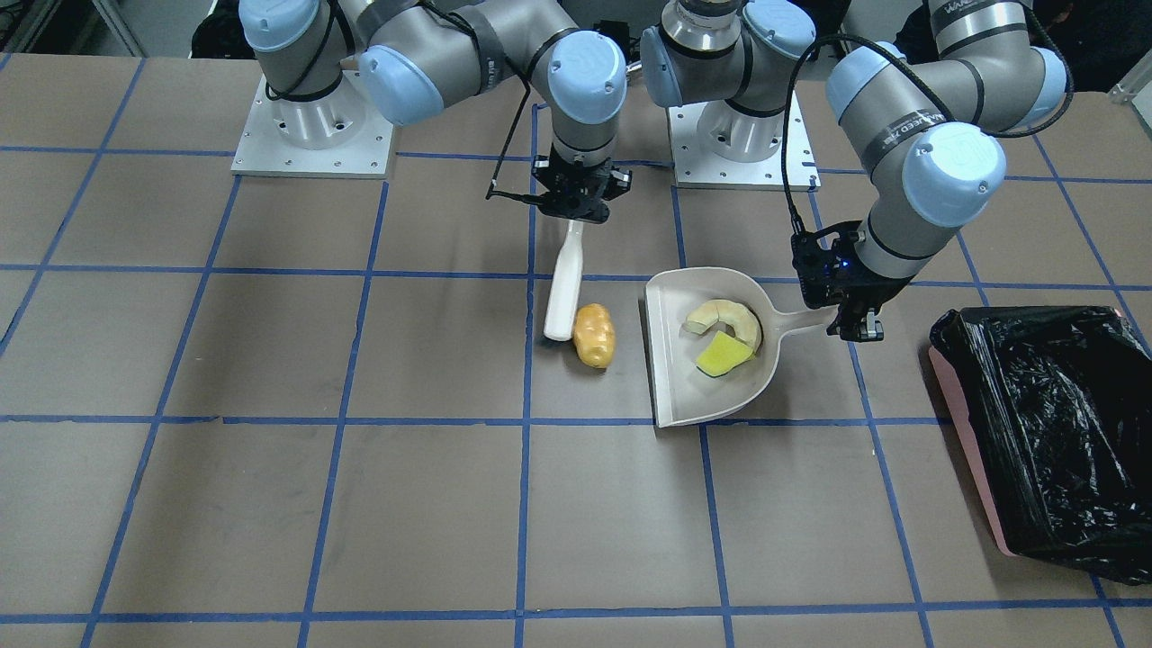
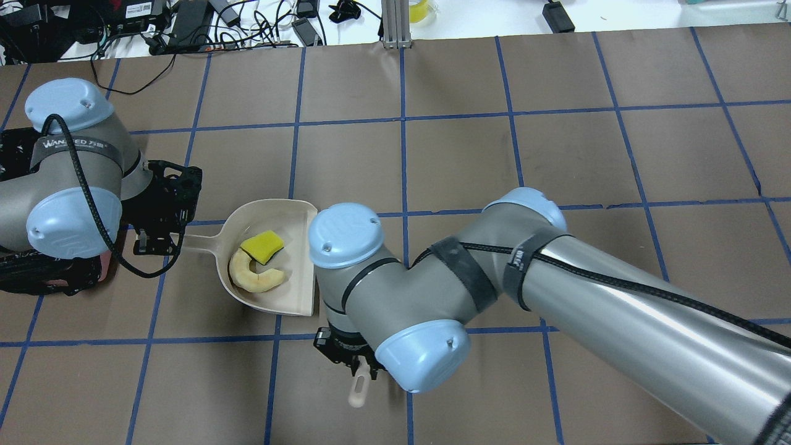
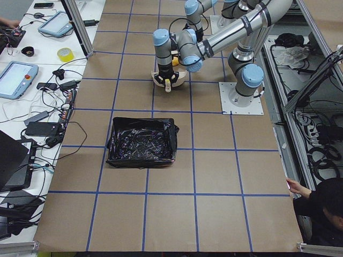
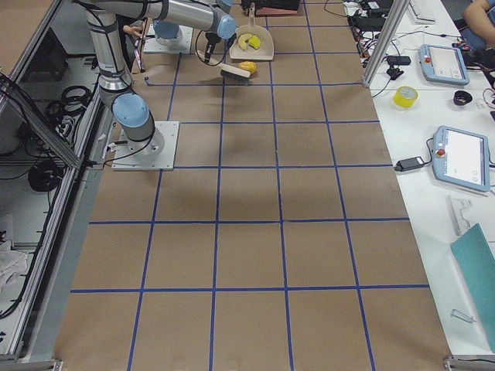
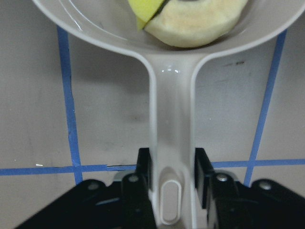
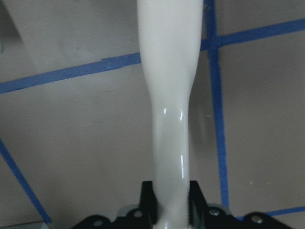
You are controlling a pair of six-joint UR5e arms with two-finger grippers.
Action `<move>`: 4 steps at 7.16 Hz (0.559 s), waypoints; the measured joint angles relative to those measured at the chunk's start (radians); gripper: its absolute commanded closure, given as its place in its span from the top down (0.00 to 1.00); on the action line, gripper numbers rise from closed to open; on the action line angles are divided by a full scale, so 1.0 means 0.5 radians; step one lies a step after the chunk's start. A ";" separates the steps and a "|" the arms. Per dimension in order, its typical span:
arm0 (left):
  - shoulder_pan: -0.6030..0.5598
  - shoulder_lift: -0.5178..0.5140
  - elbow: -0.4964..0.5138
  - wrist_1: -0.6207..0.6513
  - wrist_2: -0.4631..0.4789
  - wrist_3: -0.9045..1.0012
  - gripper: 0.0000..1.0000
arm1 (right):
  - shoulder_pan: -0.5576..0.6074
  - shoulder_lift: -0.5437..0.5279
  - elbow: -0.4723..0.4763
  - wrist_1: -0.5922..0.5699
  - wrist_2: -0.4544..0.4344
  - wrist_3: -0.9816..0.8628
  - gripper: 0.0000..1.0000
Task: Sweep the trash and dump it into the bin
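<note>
The yellow-brown potato-like lump [image 1: 594, 335] lies on the table between the brush and the dustpan's open edge. The beige dustpan [image 1: 673, 346] holds the pale ring segment [image 1: 727, 319] and the yellow-green wedge [image 1: 722, 356]. My left gripper [image 1: 857, 317] is shut on the dustpan handle [image 5: 171, 138]. My right gripper [image 1: 578, 209] is shut on the white brush [image 1: 565, 288], whose head sits right beside the lump. The pink bin [image 1: 1053, 432] with its black bag stands beyond the left gripper. In the overhead view my right arm hides the lump.
Blue tape lines grid the brown table top. The two arm bases [image 1: 310, 135] stand at the robot's edge. The bin also shows in the exterior left view [image 3: 142, 142]. Tablets and cables lie on side benches off the table.
</note>
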 measured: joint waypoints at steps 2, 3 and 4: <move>-0.007 -0.007 0.000 -0.001 0.001 -0.026 0.04 | 0.132 0.281 -0.360 -0.039 0.023 -0.027 0.00; -0.008 -0.010 0.001 -0.001 0.000 -0.028 0.04 | 0.166 0.374 -0.476 -0.061 0.033 -0.029 0.00; -0.009 -0.012 0.002 -0.002 -0.002 -0.028 0.04 | 0.181 0.428 -0.538 -0.112 0.056 -0.033 0.00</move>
